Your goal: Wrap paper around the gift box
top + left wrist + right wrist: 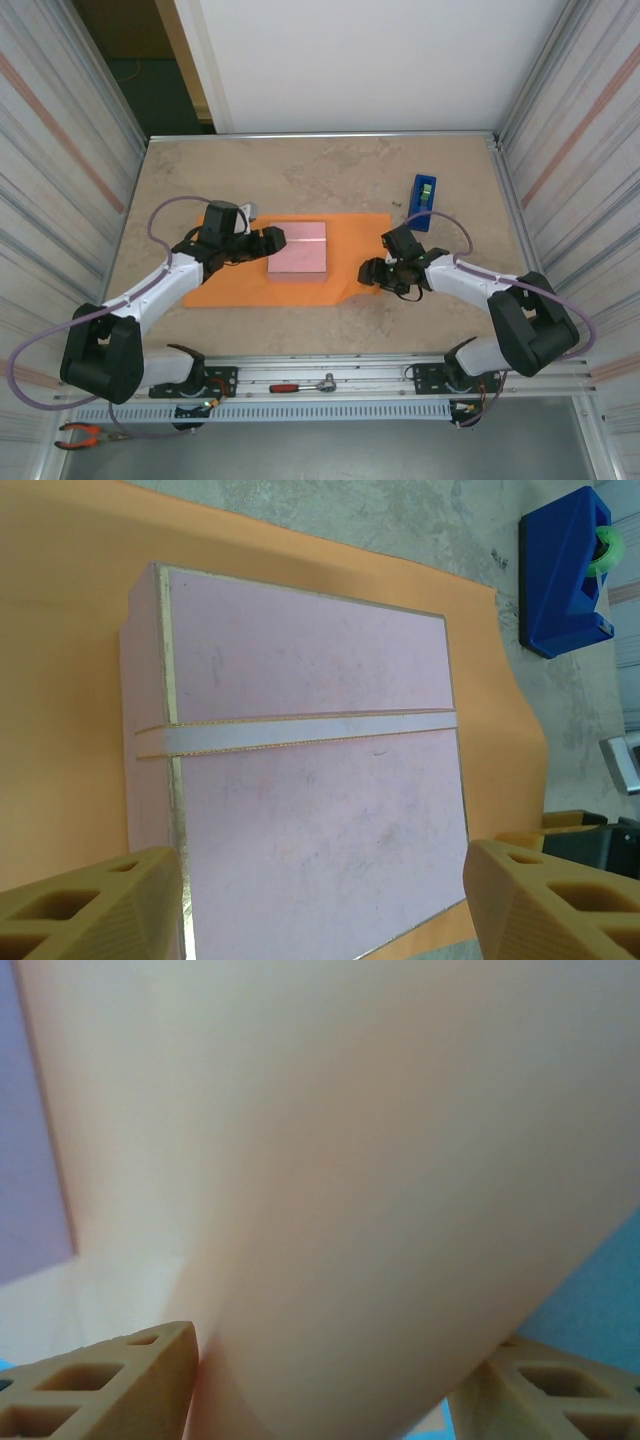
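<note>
1. The paper (300,290) lies spread across the middle of the table (330,180), with the pink box (298,248) sitting near its centre.
2. The left gripper (268,240) is at the box's left edge with its jaws spread wide and both fingers (90,910) by the middle of that edge. I cannot tell whether they touch the box.
3. The right gripper (372,272) sits at the paper's right edge, jaws apart, with a raised curl of the sheet between them.
4. A blue tape dispenser (424,202) stands near the paper's far right corner.
</note>
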`<action>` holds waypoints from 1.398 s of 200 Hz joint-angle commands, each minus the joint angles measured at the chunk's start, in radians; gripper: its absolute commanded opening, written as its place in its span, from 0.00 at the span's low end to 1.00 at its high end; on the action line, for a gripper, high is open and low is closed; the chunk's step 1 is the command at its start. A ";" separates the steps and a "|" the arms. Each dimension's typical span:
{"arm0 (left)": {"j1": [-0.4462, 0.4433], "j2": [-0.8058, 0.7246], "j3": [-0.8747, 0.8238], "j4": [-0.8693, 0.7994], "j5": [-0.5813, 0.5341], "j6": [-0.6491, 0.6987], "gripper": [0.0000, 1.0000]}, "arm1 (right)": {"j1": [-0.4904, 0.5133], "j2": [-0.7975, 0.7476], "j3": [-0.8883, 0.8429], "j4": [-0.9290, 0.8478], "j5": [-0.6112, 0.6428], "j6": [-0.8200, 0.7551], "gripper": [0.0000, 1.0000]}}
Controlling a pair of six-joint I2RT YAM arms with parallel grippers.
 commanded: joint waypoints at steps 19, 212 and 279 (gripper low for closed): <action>0.001 0.011 0.023 0.029 0.010 0.011 0.75 | -0.092 0.015 0.014 0.174 -0.105 -0.033 0.65; -0.005 0.026 0.116 -0.029 0.065 -0.011 0.74 | 0.027 -0.060 0.211 -0.067 -0.141 -0.077 0.00; -0.077 0.050 0.174 0.016 0.054 -0.095 0.73 | 0.203 0.078 0.393 -0.044 -0.142 -0.060 0.01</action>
